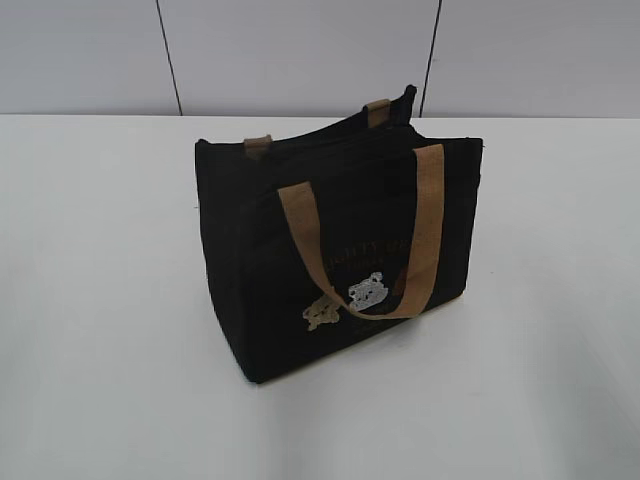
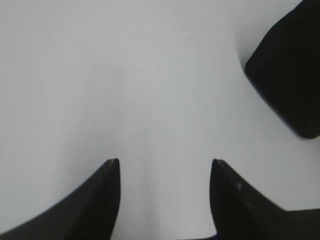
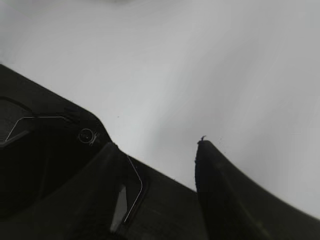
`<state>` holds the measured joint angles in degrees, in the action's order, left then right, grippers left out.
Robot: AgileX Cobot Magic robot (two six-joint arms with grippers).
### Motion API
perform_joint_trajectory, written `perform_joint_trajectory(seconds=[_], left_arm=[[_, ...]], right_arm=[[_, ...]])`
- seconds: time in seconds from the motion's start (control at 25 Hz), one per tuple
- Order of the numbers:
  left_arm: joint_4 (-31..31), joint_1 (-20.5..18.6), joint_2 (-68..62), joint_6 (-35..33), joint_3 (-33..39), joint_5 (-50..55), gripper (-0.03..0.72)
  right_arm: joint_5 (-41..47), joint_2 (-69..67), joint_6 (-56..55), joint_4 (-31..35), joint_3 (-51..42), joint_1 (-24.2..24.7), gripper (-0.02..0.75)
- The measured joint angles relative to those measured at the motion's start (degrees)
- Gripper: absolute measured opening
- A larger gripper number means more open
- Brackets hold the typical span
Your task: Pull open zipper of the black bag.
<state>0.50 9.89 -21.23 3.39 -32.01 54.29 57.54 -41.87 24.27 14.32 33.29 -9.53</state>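
**Seemingly done: bag let go, zipper apparently open**

Outwardly, the job looks done. From the exterior view the black bag (image 1: 340, 250) stands upright near the middle of the white desk (image 1: 100, 350), its front with the bear patches turned toward the camera and one tan handle (image 1: 360, 250) hanging down across that face. The zipper (image 1: 330, 135) runs as a dark line along the top edge between the two strap ends; the top appears open, though the pull tab is too small and dark to pick out. Neither arm shows in this view, so both are clear of the bag.

From the left wrist view, the left gripper (image 2: 165, 170) hangs over bare desk with its two dark fingers (image 2: 100, 200) spread apart and nothing between them. A black corner, probably the bag, sits at the upper right edge of that picture, well apart from the fingertips.

From the right wrist view, the right gripper (image 3: 160, 150) also has its fingers parted and empty, with pale desk showing in the gap. A dark moulded shape (image 3: 45, 150) fills the lower left behind one finger; I cannot tell what it is, and no zipper is visible there.

My reading: nothing of the task is left. The arms need only stay clear of the bag.
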Motion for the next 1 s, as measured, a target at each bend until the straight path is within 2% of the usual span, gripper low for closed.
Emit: perform_joint_trajectory(seconds=[0.2,0.44,0.88,1.0], left_arm=[[0.0,0.0,0.5,0.2,0.6,5.4,0.421],[-0.1,0.0,1.9,0.2,0.9,6.0,0.42],[0.0,0.0,20.8,-0.4,1.0,6.2,0.419],[0.0,0.0,21.5,-1.0,1.1,6.5,0.418]], right_arm=[[3.7,9.5,-0.8,-0.2,-3.9,0.0,0.373],[5.3,18.9,-3.1,-2.6,-6.1,0.0,0.373],[5.3,33.0,-4.7,-4.0,-6.2,0.0,0.373],[5.3,37.0,-5.6,-4.5,-6.3,0.0,0.373]])
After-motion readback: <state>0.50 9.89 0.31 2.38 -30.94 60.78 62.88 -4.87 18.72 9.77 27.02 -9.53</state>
